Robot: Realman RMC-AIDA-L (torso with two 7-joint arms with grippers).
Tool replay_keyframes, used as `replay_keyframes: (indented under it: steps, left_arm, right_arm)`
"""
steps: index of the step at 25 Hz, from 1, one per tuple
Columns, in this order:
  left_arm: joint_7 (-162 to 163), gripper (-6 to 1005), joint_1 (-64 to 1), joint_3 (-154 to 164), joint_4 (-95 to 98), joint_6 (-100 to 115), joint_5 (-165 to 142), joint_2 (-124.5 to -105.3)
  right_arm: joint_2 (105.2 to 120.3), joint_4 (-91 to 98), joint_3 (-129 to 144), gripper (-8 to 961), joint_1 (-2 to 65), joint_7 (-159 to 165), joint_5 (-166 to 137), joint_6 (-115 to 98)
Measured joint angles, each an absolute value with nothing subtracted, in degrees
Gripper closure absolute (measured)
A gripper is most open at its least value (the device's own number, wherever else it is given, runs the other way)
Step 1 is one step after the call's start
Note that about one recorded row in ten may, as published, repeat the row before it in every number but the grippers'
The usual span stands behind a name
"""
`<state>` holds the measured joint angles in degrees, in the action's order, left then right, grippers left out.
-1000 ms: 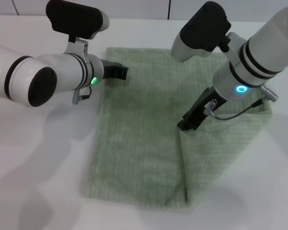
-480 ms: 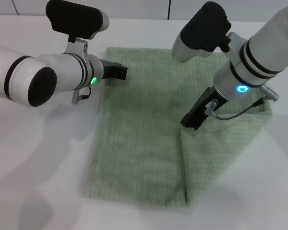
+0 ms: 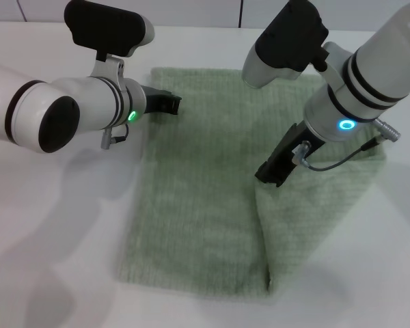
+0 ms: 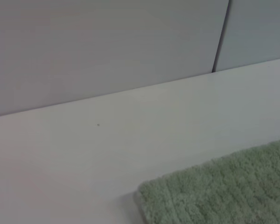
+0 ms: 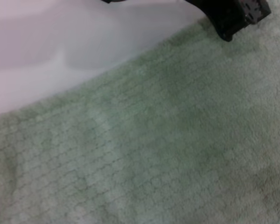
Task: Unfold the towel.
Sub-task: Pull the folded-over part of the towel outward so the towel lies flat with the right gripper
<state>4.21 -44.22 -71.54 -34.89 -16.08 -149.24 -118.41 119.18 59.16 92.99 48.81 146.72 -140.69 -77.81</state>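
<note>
The towel [image 3: 198, 198] is a pale green ribbed cloth lying on the white table, with its right part folded over as a flap [image 3: 314, 205]. The flap's edge runs from my right gripper down to the near hem. My right gripper [image 3: 268, 175] points down at the top of that edge, its black fingers together on the cloth. The left gripper [image 3: 167, 102] rests at the towel's far left corner [image 4: 214, 196]. In the right wrist view the ribbed towel [image 5: 144, 140] fills most of the picture, with a black gripper [image 5: 233, 16] at its edge.
The white table [image 3: 61, 225] surrounds the towel, with bare surface to the left and along the near edge. A pale wall panel [image 4: 107, 46] rises behind the table's far edge.
My right gripper has shifted only slightly at the flap's edge, and the flap's top moved a little with it. The left arm has stayed still.
</note>
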Motion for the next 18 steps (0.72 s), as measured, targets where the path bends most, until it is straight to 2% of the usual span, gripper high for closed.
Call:
replay_keyframes:
  steps: [18]
  left_arm:
    - [4.21,995,-44.12,-71.54,-34.89,-16.08,-149.33,-118.30]
  right_arm:
    - [119.10,79.96,92.61,920,43.89,152.34,-148.06,-92.71]
